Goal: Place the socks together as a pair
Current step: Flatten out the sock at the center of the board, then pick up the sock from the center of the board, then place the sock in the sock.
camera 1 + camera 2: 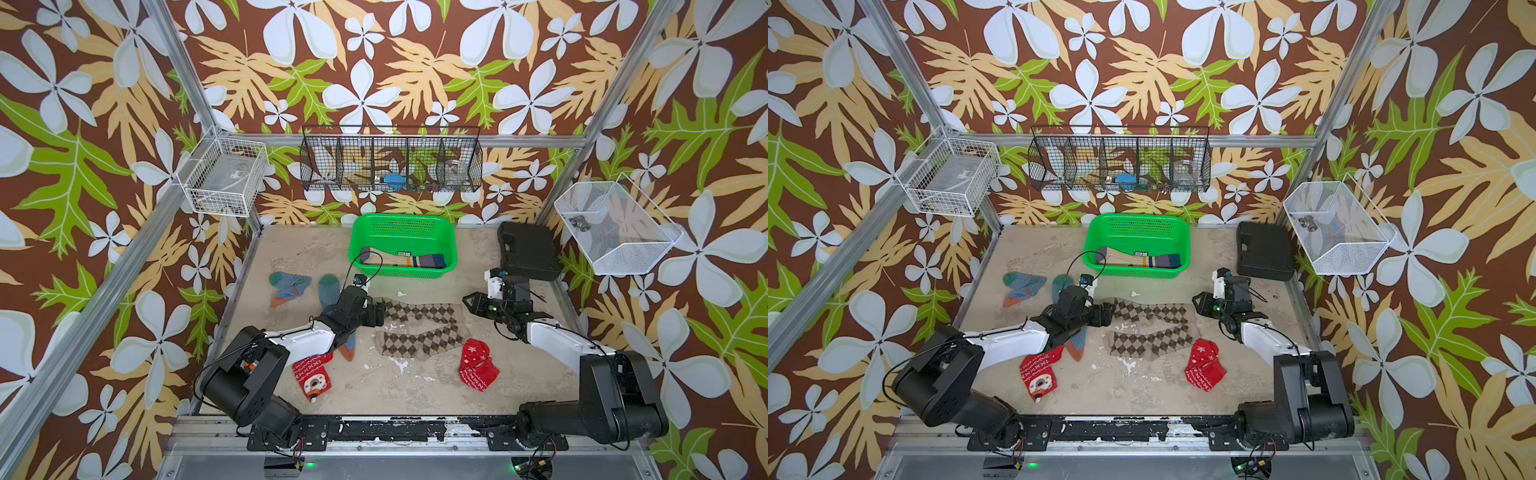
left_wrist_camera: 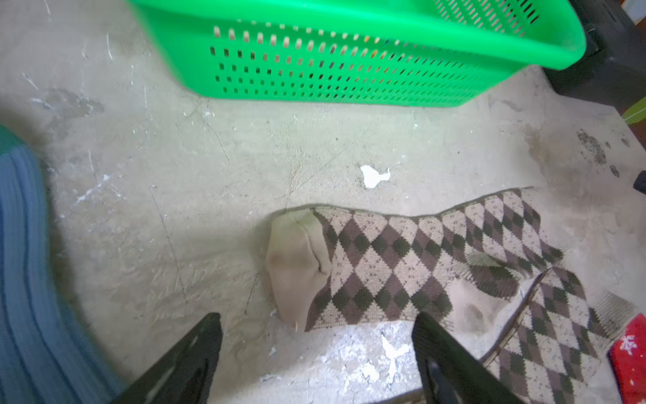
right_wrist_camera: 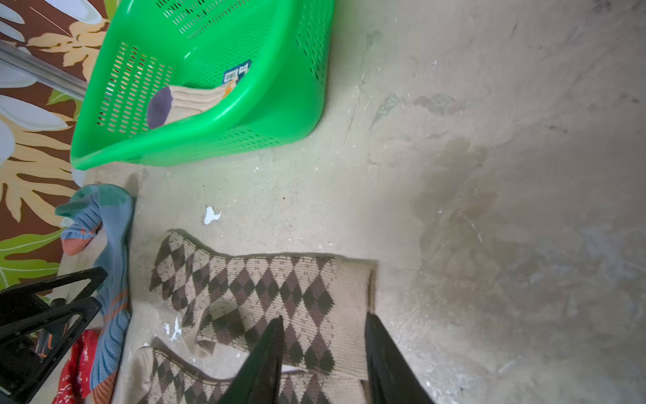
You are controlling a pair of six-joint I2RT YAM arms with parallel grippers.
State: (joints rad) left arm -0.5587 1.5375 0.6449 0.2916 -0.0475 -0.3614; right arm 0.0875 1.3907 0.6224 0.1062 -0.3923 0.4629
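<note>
The far brown sock [image 1: 419,311] and the near brown sock [image 1: 419,343] lie side by side in the middle of the counter [image 1: 291,249], touching. The left pincer [image 2: 314,318] is wide open by the far sock's toe and holds nothing. The right pincer [image 3: 323,318] is open over its cuff and holds nothing too. I think the step is taking hold of the far sock, to lay it on the near one. To do it well, both pincers should come down on the far sock's two ends and grip the cloth. The left arm hides part of a blue sock [image 1: 328,293] and a red sock [image 1: 311,372]. In the basket [image 1: 453,237] I cannot tell if the striped sock [image 1: 407,259] is one or two
</note>
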